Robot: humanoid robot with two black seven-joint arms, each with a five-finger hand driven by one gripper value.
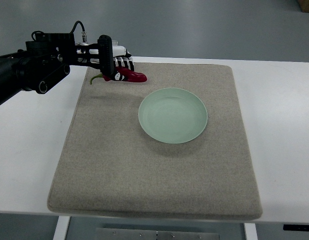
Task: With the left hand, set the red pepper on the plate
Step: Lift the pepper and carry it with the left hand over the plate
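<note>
Red pepper (130, 76) sits pinched in our left hand (119, 66) above the mat's (154, 185) far-left corner; we should carry it level toward the plate (173, 115), releasing low over its centre.

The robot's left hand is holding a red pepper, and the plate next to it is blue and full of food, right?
Not quite. The top view shows the left hand closed around the red pepper at the far left corner of the mat, but the plate is pale green and has nothing on it. The rest is right: the pepper is in the hand, not yet on the plate.
</note>
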